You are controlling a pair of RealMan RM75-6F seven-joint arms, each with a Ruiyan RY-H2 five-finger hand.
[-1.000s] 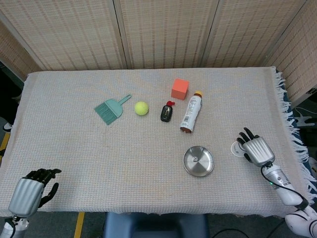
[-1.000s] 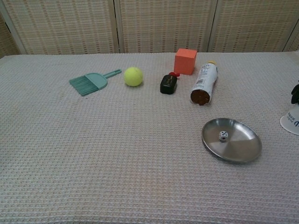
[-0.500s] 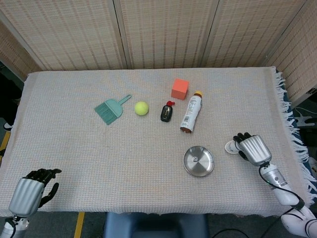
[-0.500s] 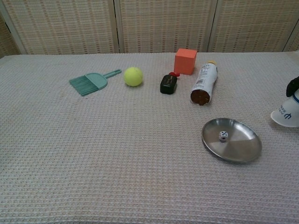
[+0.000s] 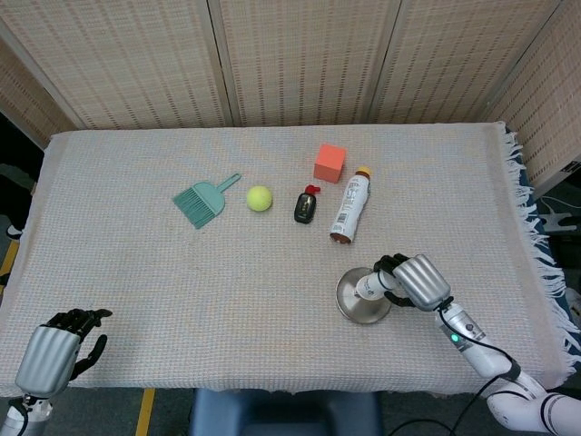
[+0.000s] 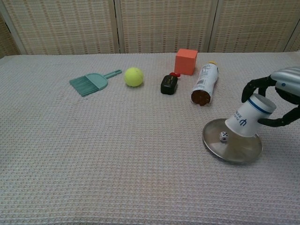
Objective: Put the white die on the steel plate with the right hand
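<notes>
The white die (image 6: 224, 136) lies on the steel plate (image 6: 234, 156), towards its left side. My right hand (image 6: 282, 99) grips a white paper cup (image 6: 248, 117), tilted with its mouth down and leftward so that the rim hangs just above the plate beside the die. From the head view the right hand (image 5: 420, 282) and the cup (image 5: 370, 285) cover the right part of the plate (image 5: 355, 306), and the die cannot be made out there. My left hand (image 5: 54, 354) rests at the near left table edge, holding nothing.
A bottle (image 6: 204, 83) lies on its side behind the plate. Further back are an orange cube (image 6: 186, 61), a small dark bottle (image 6: 168, 84), a yellow-green ball (image 6: 133, 76) and a teal dustpan brush (image 6: 92, 82).
My right hand has carried the white cup leftward from the table's right side until it tilts over the plate. The die and the left hand have not moved.
</notes>
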